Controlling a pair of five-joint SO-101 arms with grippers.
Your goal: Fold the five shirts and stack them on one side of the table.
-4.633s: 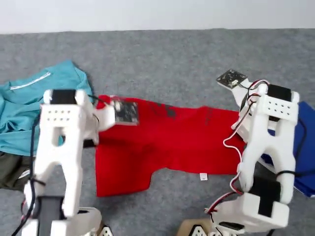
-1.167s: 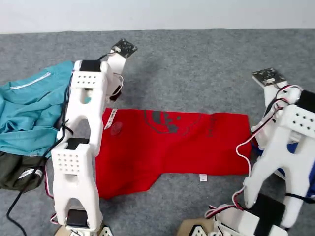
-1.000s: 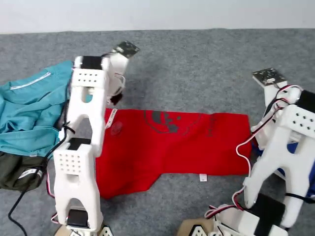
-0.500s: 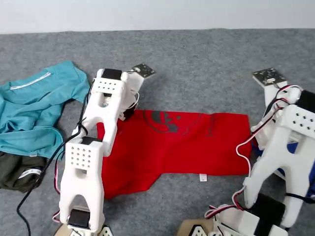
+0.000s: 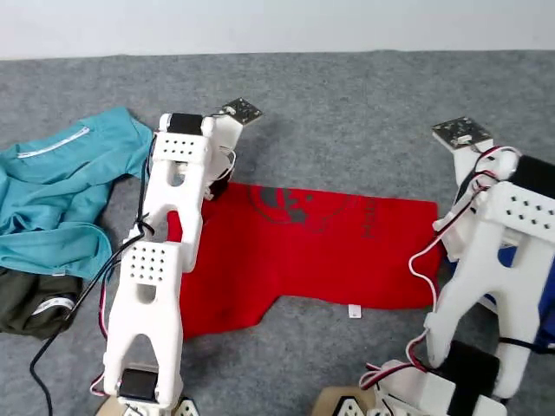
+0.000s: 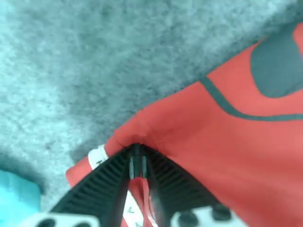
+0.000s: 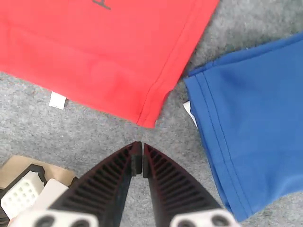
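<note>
The left tool grasps the red fabric shirt at its collar end; its length stretches toward the clenched, empty right tool.

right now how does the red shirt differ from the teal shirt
The red shirt lies spread flat; the teal shirt is bunched in a heap. The left gripper pinches the red shirt's edge; nothing holds the teal shirt. Both lie on the grey table.
</note>
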